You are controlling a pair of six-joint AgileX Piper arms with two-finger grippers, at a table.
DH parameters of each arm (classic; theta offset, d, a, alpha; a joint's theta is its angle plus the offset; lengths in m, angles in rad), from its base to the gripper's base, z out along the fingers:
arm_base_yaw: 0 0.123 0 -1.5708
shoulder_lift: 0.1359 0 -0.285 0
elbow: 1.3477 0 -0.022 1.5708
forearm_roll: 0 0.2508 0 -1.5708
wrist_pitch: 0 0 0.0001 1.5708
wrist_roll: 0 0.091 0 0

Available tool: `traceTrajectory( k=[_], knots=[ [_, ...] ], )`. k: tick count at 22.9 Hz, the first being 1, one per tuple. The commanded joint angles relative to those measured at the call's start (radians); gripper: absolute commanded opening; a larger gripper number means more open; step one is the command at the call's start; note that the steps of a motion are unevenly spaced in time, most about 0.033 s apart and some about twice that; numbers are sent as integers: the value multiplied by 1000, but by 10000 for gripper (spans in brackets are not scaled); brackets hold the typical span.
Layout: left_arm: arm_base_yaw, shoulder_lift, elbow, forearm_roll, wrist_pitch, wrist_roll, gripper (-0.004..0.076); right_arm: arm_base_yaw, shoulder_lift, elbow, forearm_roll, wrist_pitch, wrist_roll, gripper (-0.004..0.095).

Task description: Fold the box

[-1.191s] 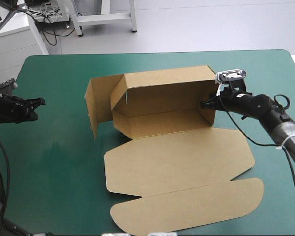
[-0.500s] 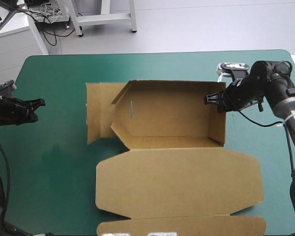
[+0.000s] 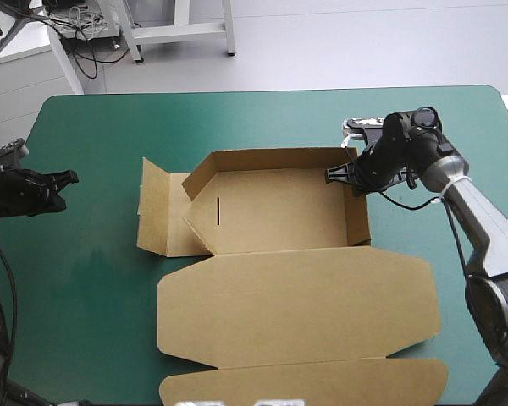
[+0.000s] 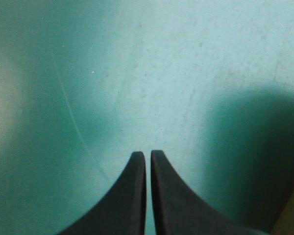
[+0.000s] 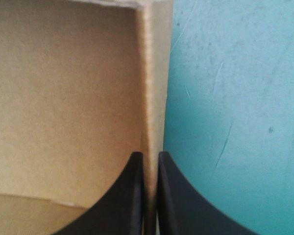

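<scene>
The brown box (image 3: 279,216) lies mid-table as an open tray with raised walls, its lid (image 3: 296,304) flat toward the near edge. A side flap (image 3: 157,211) spreads out on its left. My right gripper (image 3: 337,175) sits at the tray's far right corner. In the right wrist view this gripper (image 5: 147,155) is shut on the upright edge of the box wall (image 5: 154,73), with the tray's inside (image 5: 63,98) to one side. My left gripper (image 3: 65,178) hovers near the table's left edge, away from the box. In its own view it (image 4: 148,154) is shut over bare cover.
Teal-green cover (image 3: 93,271) shows between the left gripper and the box, and along the far edge (image 3: 262,110). The lid's tuck flap (image 3: 305,382) reaches nearly to the table's near edge. Bare cover (image 5: 235,98) lies outside the held wall.
The box has dropped from tilted to flat and slid left and nearer. My right gripper moved nearer with the wall corner in it. The left arm stayed put.
</scene>
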Motion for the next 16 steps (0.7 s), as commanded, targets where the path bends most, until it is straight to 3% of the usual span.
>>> traceTrajectory(
  k=[1, 7, 9, 12, 13, 16],
  knots=[
    [4, -46, -24, -33, -15, -11, 15, -5, 10, -43, 2, -29, 12, -1],
    [4, -46, -24, -29, -22, -7, 15, -5, 27, -63, 2, -64, 14, 21],
    [4, -46, -24, -29, -22, -7, 15, -5, 27, -63, 2, -65, 10, 121],
    [4, -46, -24, -29, -22, -7, 15, -12, 27, -66, 12, -63, 10, 324],
    [4, -46, -24, -29, -22, -7, 15, -13, 27, -88, 10, -42, 12, 500],
    [4, -46, -24, -29, -22, -7, 15, -13, 27, -217, 6, 67, 10, 781]
  ],
)
